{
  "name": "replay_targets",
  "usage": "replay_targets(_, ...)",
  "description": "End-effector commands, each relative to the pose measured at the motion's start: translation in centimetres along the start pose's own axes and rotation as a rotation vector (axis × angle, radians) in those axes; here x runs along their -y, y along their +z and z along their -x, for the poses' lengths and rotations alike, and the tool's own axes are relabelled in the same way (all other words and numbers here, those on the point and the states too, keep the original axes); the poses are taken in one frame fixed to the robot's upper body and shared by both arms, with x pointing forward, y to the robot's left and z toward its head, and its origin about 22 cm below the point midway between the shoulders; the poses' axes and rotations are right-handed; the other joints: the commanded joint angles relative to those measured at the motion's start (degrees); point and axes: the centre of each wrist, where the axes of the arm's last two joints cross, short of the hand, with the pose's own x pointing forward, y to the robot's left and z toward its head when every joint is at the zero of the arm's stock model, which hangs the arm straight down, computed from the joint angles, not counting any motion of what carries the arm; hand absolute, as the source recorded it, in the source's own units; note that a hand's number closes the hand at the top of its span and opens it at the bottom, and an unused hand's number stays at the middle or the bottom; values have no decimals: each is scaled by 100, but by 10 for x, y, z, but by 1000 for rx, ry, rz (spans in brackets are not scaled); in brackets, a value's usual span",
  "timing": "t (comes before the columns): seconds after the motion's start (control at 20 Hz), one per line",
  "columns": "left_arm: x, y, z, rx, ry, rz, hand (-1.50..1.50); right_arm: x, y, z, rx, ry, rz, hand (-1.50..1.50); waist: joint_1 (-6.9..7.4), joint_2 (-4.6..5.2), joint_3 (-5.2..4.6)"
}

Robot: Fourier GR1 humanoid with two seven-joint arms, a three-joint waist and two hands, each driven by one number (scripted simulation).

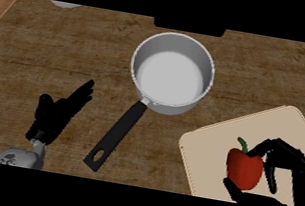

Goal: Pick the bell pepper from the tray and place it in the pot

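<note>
Right hand (pixel 301 173) at the lower right, over the tray (pixel 216 141): fingers curled round the right side of the bell pepper (pixel 244 168), one fingertip near the stem, thumb tucked under its lower end, so the hand pinches the pepper between fingers and thumb. Pepper is on or just above the tray, at its near part; cannot tell whether it has lifted. Judged step: grasp made, transfer not yet done. The side-on wrap suits the shape, as the pepper is a glossy red, blocky body tapering downward with a thin curved green stem that gives no hold. Tray is a flat, matte beige slab with rounded corners and a low edge, set at an angle. Pot (pixel 207 73) stands well apart, up and to the left: a round, brushed-metal saucepan with a pale bare inside and its mouth open upward to take a drop from above. Its long black handle (pixel 116 137), with a hanging slot, points toward the robot. Left hand (pixel 61 110) rests spread and straight at the lower left on the coarse-grained wooden counter (pixel 59 49).
</note>
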Motion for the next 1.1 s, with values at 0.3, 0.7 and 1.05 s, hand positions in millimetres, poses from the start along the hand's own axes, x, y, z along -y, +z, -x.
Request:
replay_targets(0.3, 26, 0, -11, 5, 3, 2, 0, -25, -67, -97, -31, 196, -82, 150, 85, 1, -1)
replay_targets(0.7, 19, 9, -4, -1, 15, 21, 0, -89, -137, -125, -53, 333, -214, 150, 124, 12, 5)
replay_targets(1.05, 2, -5, -9, -6, -1, 10, 0, -121, -172, -139, -100, 680, -246, 150, 127, 20, -2)
